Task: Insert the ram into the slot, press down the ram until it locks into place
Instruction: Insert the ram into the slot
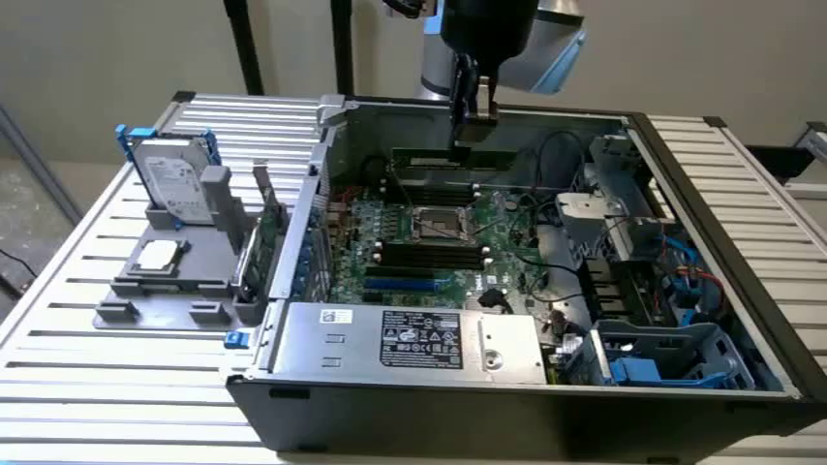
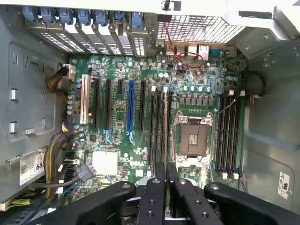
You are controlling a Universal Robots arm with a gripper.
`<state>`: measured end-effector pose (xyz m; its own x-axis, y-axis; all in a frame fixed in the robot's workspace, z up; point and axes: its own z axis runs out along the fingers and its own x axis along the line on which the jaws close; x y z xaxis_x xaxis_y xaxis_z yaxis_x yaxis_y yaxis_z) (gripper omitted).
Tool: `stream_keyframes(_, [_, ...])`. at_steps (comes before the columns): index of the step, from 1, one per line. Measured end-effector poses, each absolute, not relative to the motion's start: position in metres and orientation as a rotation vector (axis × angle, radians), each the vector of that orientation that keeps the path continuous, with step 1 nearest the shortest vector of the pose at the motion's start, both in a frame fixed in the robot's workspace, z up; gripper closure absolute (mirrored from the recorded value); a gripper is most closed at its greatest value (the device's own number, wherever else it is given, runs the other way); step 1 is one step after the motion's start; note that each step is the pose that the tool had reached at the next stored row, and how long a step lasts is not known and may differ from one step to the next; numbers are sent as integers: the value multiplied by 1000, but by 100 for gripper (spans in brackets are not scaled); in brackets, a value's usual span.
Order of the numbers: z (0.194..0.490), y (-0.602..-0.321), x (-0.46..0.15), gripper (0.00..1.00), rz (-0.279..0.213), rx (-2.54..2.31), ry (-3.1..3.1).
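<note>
Presently, the thin green ram is held clamped in the black pincer, alignment over a narrow black plastic slot being required.

Even, diffuse light is falling from above; glare is washing out the vented rear panel; the gripper is standing dark against the lit motherboard.

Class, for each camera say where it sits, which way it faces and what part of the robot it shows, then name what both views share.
Exterior: off the arm, high beside the case, looking down into it; the arm and gripper, holding the ram, show.
Wrist: on the wrist, facing down at the motherboard; the gripper's fingers show.
Shared: CPU socket, slots, gripper.
</note>
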<state>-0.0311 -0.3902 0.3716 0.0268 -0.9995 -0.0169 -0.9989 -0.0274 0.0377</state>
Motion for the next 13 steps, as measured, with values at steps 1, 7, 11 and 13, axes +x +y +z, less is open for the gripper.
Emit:
stream_keyframes(1, [372, -390, -31, 87, -60, 2240, -2180])
stream_keyframes(7, [372, -390, -31, 87, -60, 2240, -2180])
stream_keyframes(11, [372, -390, -31, 87, -60, 2240, -2180])
stream_keyframes(13, [370, -390, -31, 87, -59, 2237, -2182])
